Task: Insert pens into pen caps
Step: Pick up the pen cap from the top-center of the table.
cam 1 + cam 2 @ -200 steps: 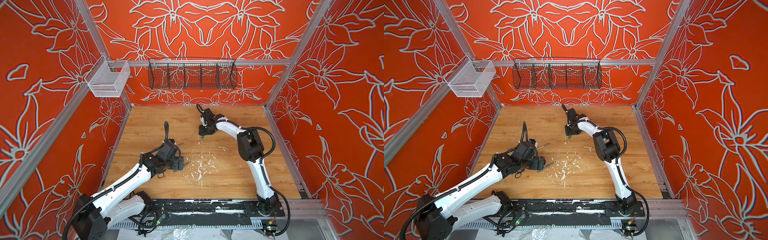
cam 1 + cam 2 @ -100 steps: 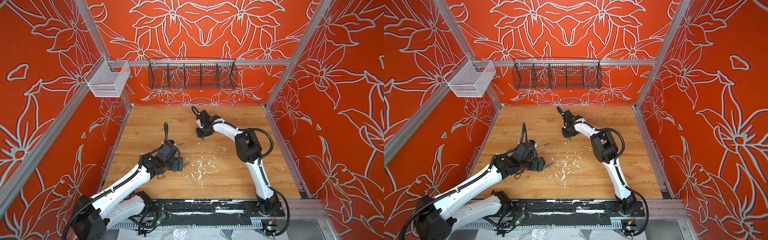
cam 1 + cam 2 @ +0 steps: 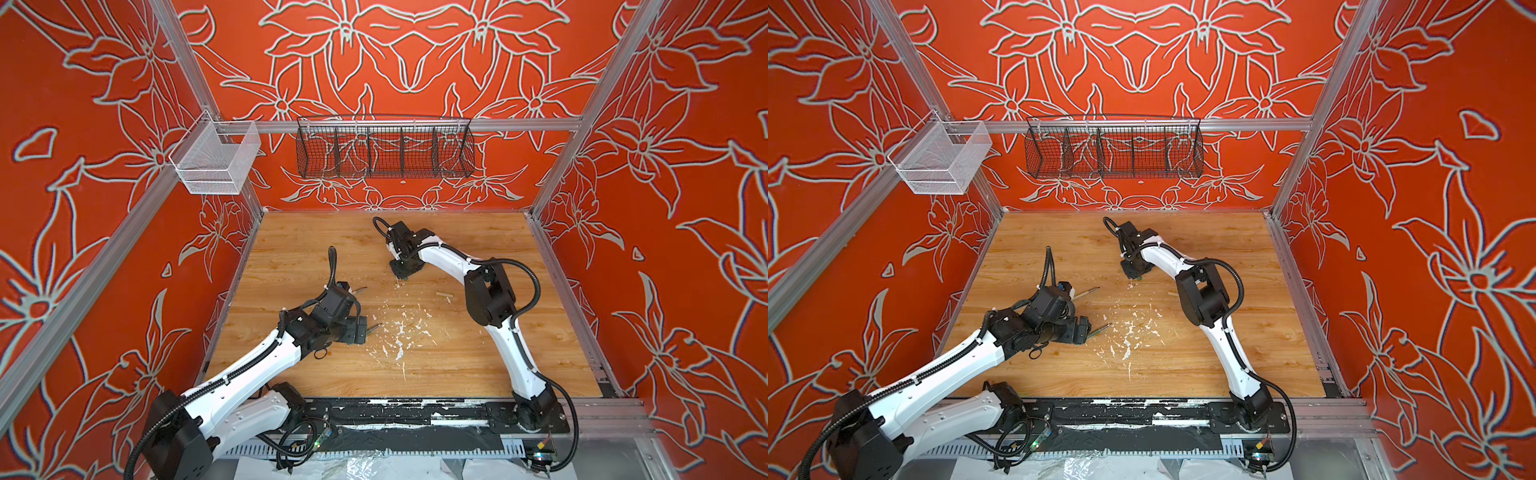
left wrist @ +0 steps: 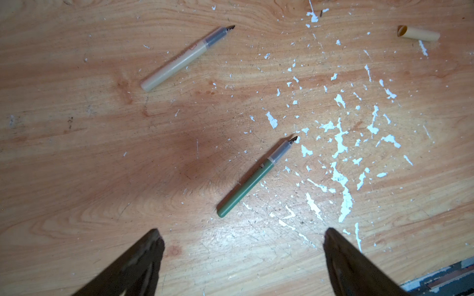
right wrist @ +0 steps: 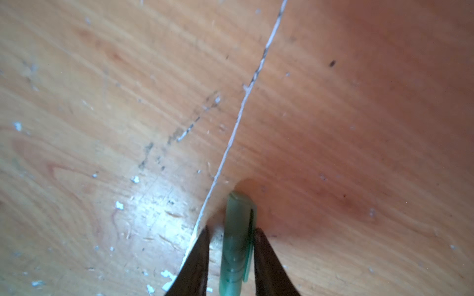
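A mint green pen cap (image 5: pixel 237 243) lies on the wood between the fingers of my right gripper (image 5: pixel 230 232), which is partly open around it; one finger touches its clip. In both top views that gripper (image 3: pixel 402 272) (image 3: pixel 1134 272) points down at the table's middle back. My left gripper (image 4: pixel 242 238) stands wide open well above the table, with nothing in it. A dark green pen (image 4: pixel 256 176) lies just ahead of it, and a pale pen (image 4: pixel 183 59) lies farther off. A tan pen cap (image 4: pixel 418 33) (image 3: pixel 443 294) lies alone beside the right arm.
White paint flecks (image 3: pixel 399 332) litter the table's middle. A black wire basket (image 3: pixel 384 149) hangs on the back wall and a white mesh basket (image 3: pixel 216 162) hangs at the left corner. A black rail (image 3: pixel 415 411) runs along the front edge.
My right gripper has lowered slightly toward the table and its jaws have closed in on the green cap. The left arm has barely moved.
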